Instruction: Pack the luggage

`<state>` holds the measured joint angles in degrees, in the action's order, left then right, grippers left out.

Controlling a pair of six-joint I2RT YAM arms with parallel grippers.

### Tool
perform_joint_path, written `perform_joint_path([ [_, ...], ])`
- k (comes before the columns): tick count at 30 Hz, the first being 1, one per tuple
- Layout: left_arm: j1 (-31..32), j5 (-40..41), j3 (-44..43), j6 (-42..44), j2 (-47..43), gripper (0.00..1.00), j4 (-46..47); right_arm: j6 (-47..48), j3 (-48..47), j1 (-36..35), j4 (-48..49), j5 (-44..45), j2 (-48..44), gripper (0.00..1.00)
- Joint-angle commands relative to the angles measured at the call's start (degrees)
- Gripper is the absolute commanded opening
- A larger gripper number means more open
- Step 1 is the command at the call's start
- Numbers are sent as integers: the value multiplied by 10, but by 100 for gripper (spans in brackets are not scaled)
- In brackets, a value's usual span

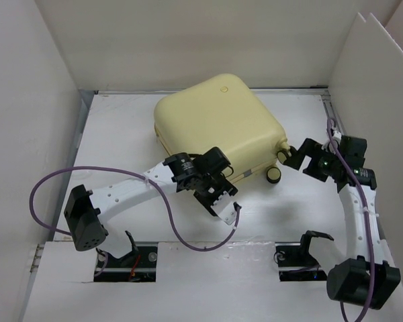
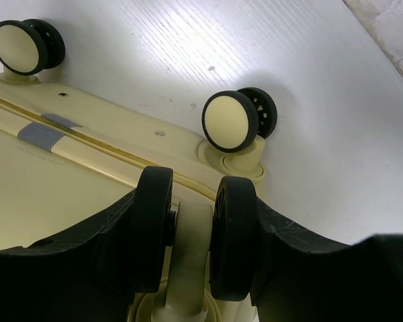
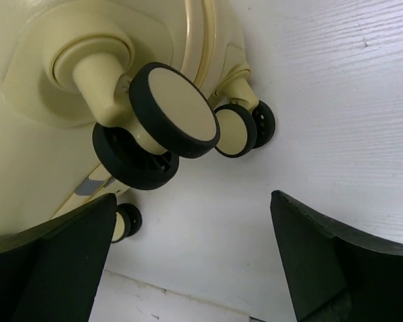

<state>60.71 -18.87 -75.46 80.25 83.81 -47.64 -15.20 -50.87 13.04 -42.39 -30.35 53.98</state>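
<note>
Luggage closed, flat on surface, mid-back. Left gripper pinches corner wheel. Right gripper spread wide beside other wheel, touching nothing. Grip wheel firmly, pull slowly, watch for slip.

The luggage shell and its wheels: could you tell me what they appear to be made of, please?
The luggage shell looks like hard moulded plastic, pale yellow with a smooth soft sheen. Its wheels seem to have cream plastic discs and matte black tyres, possibly rubber.
</note>
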Motion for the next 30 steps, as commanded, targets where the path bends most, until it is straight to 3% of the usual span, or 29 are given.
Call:
perform_joint_path([
  [1,-38,25,-11,-123,-33,0,51,-40,6,-5,62,43,-5,100],
  [4,-46,36,-11,-147,-28,0,62,-130,11,8,68,103,31,100],
  [8,-46,36,-25,-199,-15,0,62,-153,-18,23,57,157,121,97],
  [13,-52,30,0,-241,-26,0,90,-206,20,7,212,69,219,90],
  [16,-52,12,0,-276,-26,0,91,-255,10,-36,273,69,270,87],
  [22,-52,-10,-7,-327,4,0,91,-262,-167,-137,298,44,429,75],
  [27,-52,-43,-51,-380,40,0,97,-275,-345,-215,312,-10,541,52],
  [30,-52,-73,-86,-418,77,0,112,-275,-437,-251,312,-58,621,50],
])
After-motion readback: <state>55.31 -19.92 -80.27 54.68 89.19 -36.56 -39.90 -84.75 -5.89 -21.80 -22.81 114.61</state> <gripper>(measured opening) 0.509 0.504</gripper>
